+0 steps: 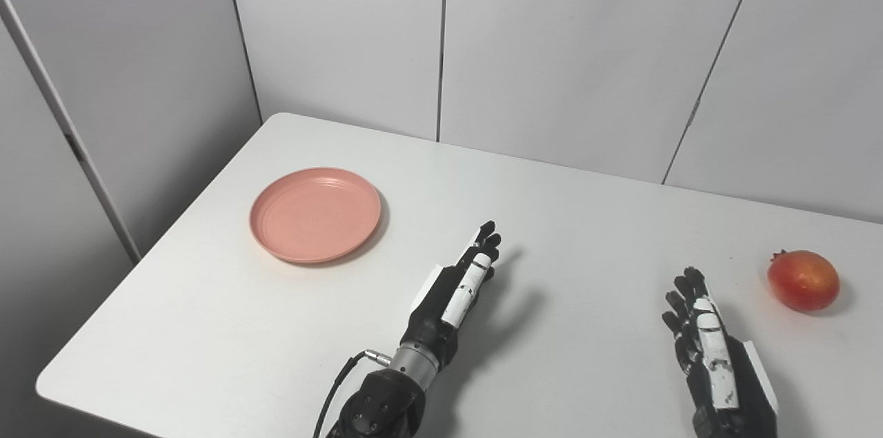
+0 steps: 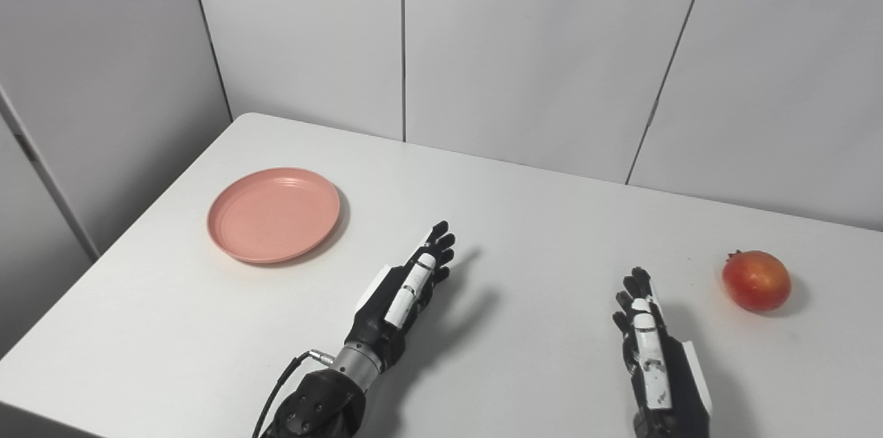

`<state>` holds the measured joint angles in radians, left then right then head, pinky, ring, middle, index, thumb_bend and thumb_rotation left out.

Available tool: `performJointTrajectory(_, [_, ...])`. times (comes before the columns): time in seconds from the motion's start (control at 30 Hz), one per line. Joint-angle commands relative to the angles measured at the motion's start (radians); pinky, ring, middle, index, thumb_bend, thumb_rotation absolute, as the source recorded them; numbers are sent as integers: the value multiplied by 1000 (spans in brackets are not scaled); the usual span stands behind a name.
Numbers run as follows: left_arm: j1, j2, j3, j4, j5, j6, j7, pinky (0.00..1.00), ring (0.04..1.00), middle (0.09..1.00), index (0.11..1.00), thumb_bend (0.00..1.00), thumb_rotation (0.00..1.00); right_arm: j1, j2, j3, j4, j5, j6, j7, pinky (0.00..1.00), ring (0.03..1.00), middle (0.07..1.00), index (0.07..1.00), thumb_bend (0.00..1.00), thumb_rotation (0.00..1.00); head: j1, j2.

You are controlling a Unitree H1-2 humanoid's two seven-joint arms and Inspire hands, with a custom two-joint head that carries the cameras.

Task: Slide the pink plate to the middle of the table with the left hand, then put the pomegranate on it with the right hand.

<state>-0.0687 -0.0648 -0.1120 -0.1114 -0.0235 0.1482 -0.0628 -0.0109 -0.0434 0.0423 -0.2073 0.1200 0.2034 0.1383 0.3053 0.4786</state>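
Observation:
A round pink plate (image 1: 315, 214) lies flat on the white table (image 1: 566, 217), toward its left side, with nothing on it. A red pomegranate (image 1: 804, 280) rests near the right edge of the view. My left hand (image 1: 459, 286) hovers over the table's middle front, fingers stretched out and open, a good way right of and nearer than the plate. My right hand (image 1: 707, 345) is low at the front right, open with fingers straight, left of and nearer than the pomegranate, touching nothing.
Grey wall panels (image 1: 552, 45) stand close behind the table and along its left side. The table's left edge (image 1: 159, 245) runs diagonally near the plate. A black cable (image 1: 338, 383) loops off the left wrist.

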Motion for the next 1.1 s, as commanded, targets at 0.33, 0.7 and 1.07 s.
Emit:
performJointTrajectory(0.33, [-144,55,81,-152,-59,124,-11,977,956,966,957,418,1000,-34,2,-2,-6,4,-27,1,1000,1000,1000,1000,97,1000,6,-2])
performJointTrajectory(0.7, [-272,142,155,-165,-68,126,-1,995,956,968,960,446,1000,-33,1,-5,-4,8,-20,1,1000,1000,1000,1000,99,1000,11,-6])
performJointTrajectory(1.07, [-373,256,253,-121,-76,133,18,962,934,947,937,451,1000,-32,-8,-6,-2,11,-12,6,1000,1000,1000,1000,113,1000,29,-8])
